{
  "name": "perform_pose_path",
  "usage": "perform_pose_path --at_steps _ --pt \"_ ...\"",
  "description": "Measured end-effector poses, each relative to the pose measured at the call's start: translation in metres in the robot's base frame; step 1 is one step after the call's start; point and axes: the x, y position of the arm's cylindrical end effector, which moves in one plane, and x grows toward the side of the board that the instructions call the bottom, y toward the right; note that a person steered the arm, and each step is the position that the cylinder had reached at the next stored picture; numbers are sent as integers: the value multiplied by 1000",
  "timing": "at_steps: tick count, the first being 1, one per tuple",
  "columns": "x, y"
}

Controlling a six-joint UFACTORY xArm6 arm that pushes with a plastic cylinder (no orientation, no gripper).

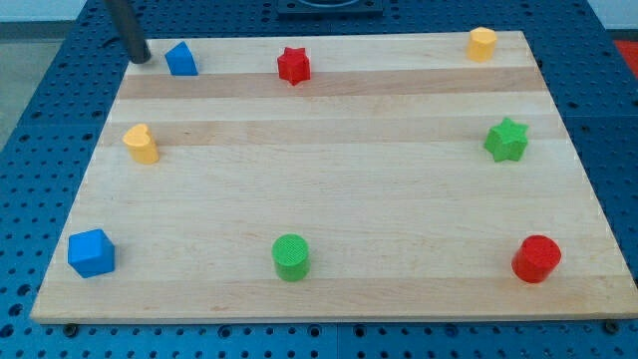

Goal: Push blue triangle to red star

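Note:
The blue triangle [181, 59] sits near the top left of the wooden board [329, 199]. The red star [293, 66] lies to its right, about a hundred pixels away, in the same top strip. My tip [141, 57] is at the board's top left corner, just left of the blue triangle, with a small gap between them. The rod runs up out of the view's top.
A yellow heart-like block [142, 144] is at the left. A blue cube [91, 252] is bottom left, a green cylinder [291, 257] bottom middle, a red cylinder [536, 259] bottom right, a green star [506, 140] at the right, a yellow block [481, 44] top right.

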Motion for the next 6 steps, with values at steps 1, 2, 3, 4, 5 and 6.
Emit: perform_pose_path --at_steps 1,2,3,4,5,6 --pt "0 85" --pt "0 151" --pt "-9 134" --pt "-33 81" --pt "-31 36" --pt "11 19"
